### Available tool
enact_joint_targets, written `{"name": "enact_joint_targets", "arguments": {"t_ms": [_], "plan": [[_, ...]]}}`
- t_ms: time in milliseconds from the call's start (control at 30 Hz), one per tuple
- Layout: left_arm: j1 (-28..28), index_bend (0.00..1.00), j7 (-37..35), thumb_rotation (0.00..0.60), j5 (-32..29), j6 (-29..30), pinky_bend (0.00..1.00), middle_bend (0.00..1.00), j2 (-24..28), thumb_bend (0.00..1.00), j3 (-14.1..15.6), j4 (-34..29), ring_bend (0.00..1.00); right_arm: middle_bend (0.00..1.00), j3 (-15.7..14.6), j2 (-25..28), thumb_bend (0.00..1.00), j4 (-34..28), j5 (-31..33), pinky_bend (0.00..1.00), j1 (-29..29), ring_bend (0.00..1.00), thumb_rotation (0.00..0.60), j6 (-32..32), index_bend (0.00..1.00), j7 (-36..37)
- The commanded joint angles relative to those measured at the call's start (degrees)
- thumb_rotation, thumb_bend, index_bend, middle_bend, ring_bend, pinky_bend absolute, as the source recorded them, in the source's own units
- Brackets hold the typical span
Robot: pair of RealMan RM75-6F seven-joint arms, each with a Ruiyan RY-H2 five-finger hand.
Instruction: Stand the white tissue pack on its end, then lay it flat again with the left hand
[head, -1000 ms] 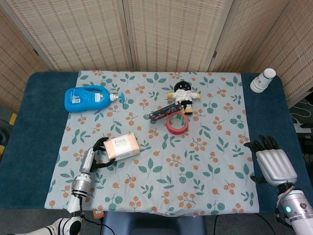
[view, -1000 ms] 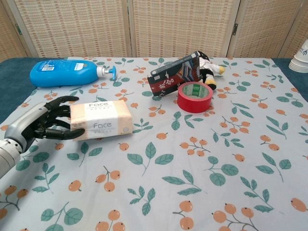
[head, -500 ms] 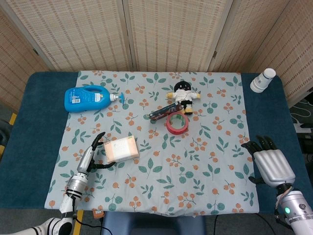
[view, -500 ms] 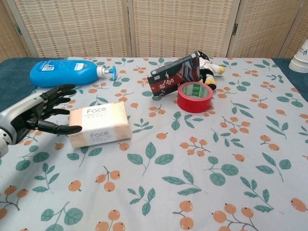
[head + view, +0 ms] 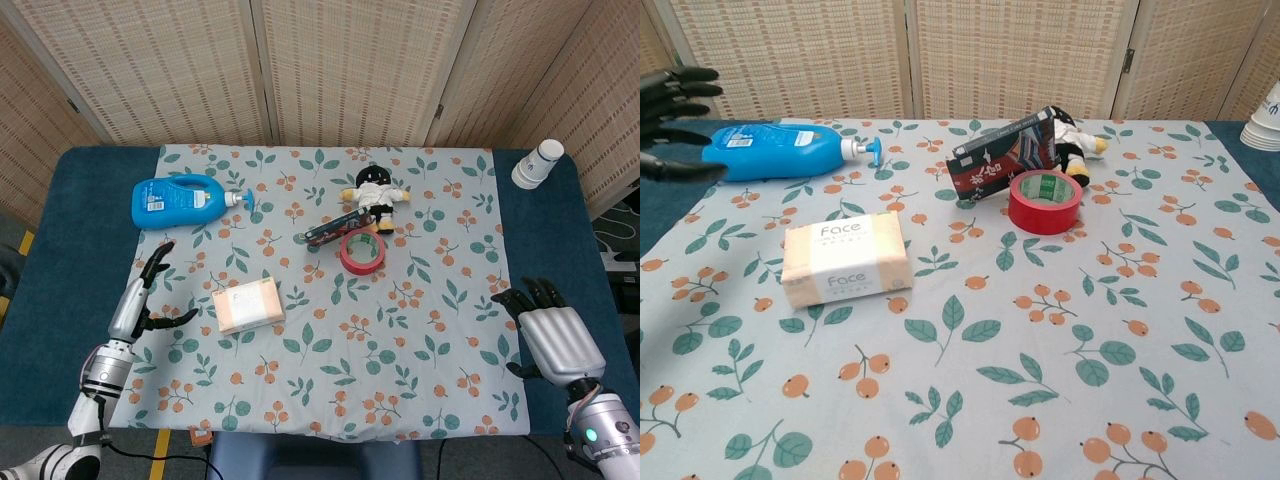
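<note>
Pack [image 5: 249,306] lies flat mid-cloth, left hand [image 5: 145,296] spread and empty well clear of it; you likely have a light, squashy load, so grip its short ends gently.

Chest view: left robot hand [image 5: 670,110] cropped by left edge; paper cups [image 5: 1266,120] cropped at right edge; doll [image 5: 1077,142] partly hidden behind dark box [image 5: 1002,155].

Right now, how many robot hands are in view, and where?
2. The left hand hangs open left of the tissue pack, apart from it. The right hand hangs open at the table's right edge.
</note>
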Motion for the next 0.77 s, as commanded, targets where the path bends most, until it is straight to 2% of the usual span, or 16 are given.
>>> {"name": "enact_joint_targets", "arguments": {"t_ms": [33, 67, 133, 167, 200, 267, 333, 467, 767], "plan": [[1.7, 0.04, 8.1, 0.6, -1.9, 2.5, 0.21, 0.03, 10.0, 0.38, -2.9, -6.4, 0.02, 0.17, -0.1, 0.4, 0.06, -0.4, -1.3, 0.0, -0.5, 0.0, 0.6, 0.4, 0.2, 0.7], [2.1, 0.08, 13.2, 0.6, -2.2, 3.7, 0.22, 0.06, 11.8, 0.4, -2.8, -6.7, 0.05, 0.17, -0.1, 0.5, 0.06, -0.5, -1.8, 0.0, -0.7, 0.0, 0.6, 0.6, 0.2, 0.9], [2.6, 0.19, 25.1, 0.6, -2.7, 4.9, 0.24, 0.19, 15.1, 0.42, -1.4, -6.8, 0.16, 0.17, -0.1, 0.6, 0.06, -0.5, -2.9, 0.0, -1.1, 0.0, 0.6, 1.2, 0.2, 1.5], [2.7, 0.19, 34.0, 0.6, -2.1, 5.2, 0.25, 0.2, 17.2, 0.42, 0.2, -6.0, 0.17, 0.17, -0.2, 0.7, 0.06, -0.5, -3.5, 0.0, -1.3, 0.0, 0.6, 1.4, 0.2, 1.6], [2.6, 0.17, 39.8, 0.6, -1.3, 4.5, 0.24, 0.22, 18.7, 0.38, 1.7, -5.2, 0.17, 0.17, -0.3, 0.7, 0.06, -0.5, -3.9, 0.0, -1.5, 0.0, 0.6, 1.5, 0.2, 1.7], [2.1, 0.11, 48.1, 0.6, -2.0, 0.0, 0.22, 0.21, 22.6, 0.29, 5.0, -5.8, 0.12, 0.17, -0.6, 0.9, 0.06, -0.5, -5.0, 0.0, -1.9, 0.0, 0.6, 1.5, 0.2, 2.1], [2.1, 0.1, 50.4, 0.6, -4.5, -2.2, 0.2, 0.18, 24.9, 0.27, 5.9, -7.8, 0.07, 0.17, -0.8, 1.2, 0.06, -0.5, -6.6, 0.0, -2.4, 0.0, 0.6, 1.7, 0.2, 3.0], [3.0, 0.12, 51.0, 0.6, -8.3, -2.1, 0.19, 0.16, 26.8, 0.28, 6.6, -12.0, 0.06, 0.17, -1.5, 2.0, 0.06, -0.5, -11.5, 0.0, -4.1, 0.0, 0.6, 3.2, 0.2, 5.1], [2.6, 0.11, 58.1, 0.6, -9.0, -0.5, 0.19, 0.16, 26.4, 0.34, 8.6, -15.7, 0.07, 0.17, -1.8, 3.4, 0.06, -0.5, -15.3, 0.0, -6.3, 0.0, 0.6, 5.6, 0.2, 7.1]]}}
